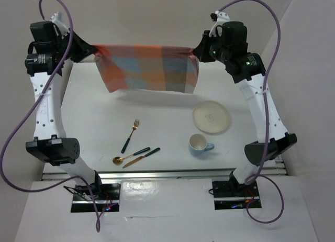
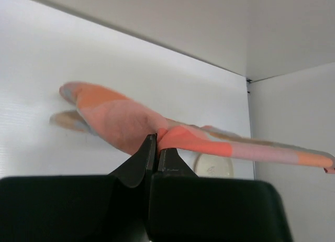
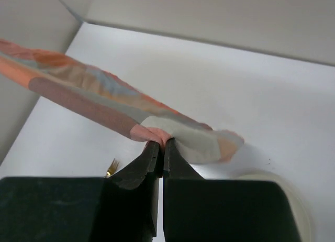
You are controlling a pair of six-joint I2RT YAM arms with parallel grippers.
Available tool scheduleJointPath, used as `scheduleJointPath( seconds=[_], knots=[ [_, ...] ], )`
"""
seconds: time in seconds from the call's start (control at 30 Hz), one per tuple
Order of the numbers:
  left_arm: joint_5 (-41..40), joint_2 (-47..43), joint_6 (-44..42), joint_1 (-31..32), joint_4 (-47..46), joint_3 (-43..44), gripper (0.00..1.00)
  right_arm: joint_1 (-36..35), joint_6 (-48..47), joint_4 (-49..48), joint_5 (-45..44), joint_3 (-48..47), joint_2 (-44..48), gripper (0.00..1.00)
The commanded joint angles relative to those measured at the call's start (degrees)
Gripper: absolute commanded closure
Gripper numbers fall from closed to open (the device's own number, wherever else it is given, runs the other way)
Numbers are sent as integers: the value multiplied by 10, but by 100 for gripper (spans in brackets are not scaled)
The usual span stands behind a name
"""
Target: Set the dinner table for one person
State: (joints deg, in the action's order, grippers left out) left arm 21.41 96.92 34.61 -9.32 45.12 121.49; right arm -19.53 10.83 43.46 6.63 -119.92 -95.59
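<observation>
Left gripper and right gripper closed tight on cloth corners, cloth stretched top centre. You lower both level, keep taut, miss plate.

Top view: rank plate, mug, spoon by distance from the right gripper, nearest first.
From the right gripper, pinching the checked cloth at the far right:
1. cream plate: right side, just this side of the cloth.
2. blue mug: right of centre, closer to the arm bases.
3. gold spoon: left of centre, by the near edge.
</observation>
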Motion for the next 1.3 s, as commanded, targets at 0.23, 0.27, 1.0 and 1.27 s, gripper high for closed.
scheduleJointPath(
  seconds=[0.23,0.27,1.0,1.27],
  knots=[
    [95,50,3,-37,-24,26,100,48,-19,-33,15,-16,-2,100],
    [101,60,10,-37,-32,26,100,60,-19,-46,36,-15,-8,100],
    [194,127,20,-48,-101,-22,100,108,-13,-181,118,68,-67,100],
    [144,-65,-29,-59,-136,-388,30,56,-19,-227,118,421,76,12]
  ],
)
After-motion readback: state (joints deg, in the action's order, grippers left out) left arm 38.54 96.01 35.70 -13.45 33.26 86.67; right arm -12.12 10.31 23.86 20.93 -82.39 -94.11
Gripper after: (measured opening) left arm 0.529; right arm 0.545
